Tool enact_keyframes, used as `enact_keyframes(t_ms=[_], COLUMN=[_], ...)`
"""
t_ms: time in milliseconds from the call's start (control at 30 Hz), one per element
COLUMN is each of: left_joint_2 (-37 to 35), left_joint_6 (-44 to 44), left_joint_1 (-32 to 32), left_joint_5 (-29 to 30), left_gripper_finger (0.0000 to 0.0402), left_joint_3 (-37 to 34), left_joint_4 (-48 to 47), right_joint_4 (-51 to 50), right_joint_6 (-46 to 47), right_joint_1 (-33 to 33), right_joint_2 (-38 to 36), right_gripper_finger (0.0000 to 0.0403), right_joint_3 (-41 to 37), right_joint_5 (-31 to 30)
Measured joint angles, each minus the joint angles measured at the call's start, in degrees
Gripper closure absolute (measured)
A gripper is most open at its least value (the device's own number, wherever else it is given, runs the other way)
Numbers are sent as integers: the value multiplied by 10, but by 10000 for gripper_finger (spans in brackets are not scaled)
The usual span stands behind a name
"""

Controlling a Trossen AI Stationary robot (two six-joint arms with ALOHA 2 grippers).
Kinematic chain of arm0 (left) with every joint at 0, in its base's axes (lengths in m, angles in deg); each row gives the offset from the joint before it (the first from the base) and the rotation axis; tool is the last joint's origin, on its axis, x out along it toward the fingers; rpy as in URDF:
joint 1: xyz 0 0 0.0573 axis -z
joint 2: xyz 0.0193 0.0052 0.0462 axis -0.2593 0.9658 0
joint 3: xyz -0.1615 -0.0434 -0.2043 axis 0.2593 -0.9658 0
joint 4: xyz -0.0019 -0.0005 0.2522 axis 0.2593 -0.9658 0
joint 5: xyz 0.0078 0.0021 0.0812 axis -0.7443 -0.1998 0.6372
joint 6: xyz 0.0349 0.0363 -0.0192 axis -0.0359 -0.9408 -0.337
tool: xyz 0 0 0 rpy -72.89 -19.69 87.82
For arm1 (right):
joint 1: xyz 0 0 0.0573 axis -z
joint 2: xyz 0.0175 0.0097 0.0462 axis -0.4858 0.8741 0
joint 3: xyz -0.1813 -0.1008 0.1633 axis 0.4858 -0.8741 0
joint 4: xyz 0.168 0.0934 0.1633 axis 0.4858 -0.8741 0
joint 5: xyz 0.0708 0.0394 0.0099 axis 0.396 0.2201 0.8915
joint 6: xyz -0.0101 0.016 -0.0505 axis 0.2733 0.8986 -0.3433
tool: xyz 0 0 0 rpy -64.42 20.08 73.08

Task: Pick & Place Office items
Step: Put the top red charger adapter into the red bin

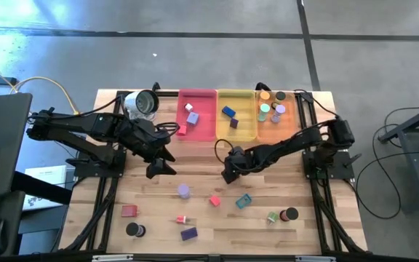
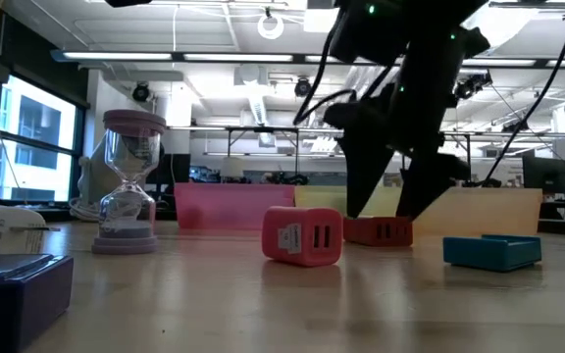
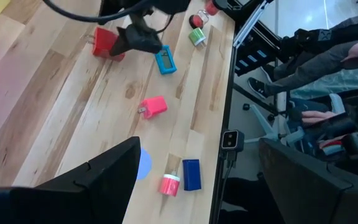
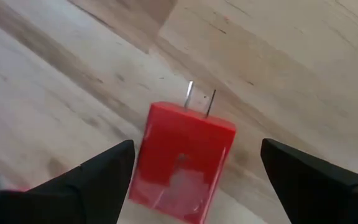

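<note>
My right gripper (image 1: 229,175) is open and low over the table's middle. Its fingers stand on either side of a red plug block (image 4: 182,158) that lies flat on the wood, prongs pointing away, and a gap shows on each side. In the low view the block (image 2: 379,231) sits between the two dark fingers. My left gripper (image 1: 160,166) hovers open left of centre and holds nothing. Loose pieces lie nearer the front: a lavender cylinder (image 1: 184,191), a pink block (image 1: 214,201), a teal block (image 1: 244,201), a purple block (image 1: 188,233) and black discs (image 1: 133,230).
Pink (image 1: 197,131), yellow (image 1: 236,135) and orange (image 1: 276,135) trays stand in a row at the far edge, each holding pieces. A round silver-and-white object (image 1: 142,103) sits left of them. Arm frames run along both table sides. A person's legs (image 3: 328,68) show beyond the table's edge.
</note>
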Motion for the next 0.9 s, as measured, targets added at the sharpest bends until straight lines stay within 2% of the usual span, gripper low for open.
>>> enact_keyframes(t_ms=[400, 567, 800, 900], left_joint_2=[2, 2, 2, 2], left_joint_6=[0, 0, 0, 0], left_joint_1=[0, 0, 0, 0], left_joint_5=[16, 25, 31, 39], left_gripper_finger=[85, 85, 85, 85], left_joint_3=[0, 0, 0, 0], left_joint_4=[0, 0, 0, 0], right_joint_4=[8, 6, 6, 5], right_joint_6=[-27, -55, -73, -97], right_joint_1=[7, 18, 27, 27], right_joint_2=[18, 18, 18, 18], right_gripper_finger=[78, 117, 200, 202], right_joint_3=[0, 0, 0, 0], right_joint_5=[-17, -16, -5, -4])
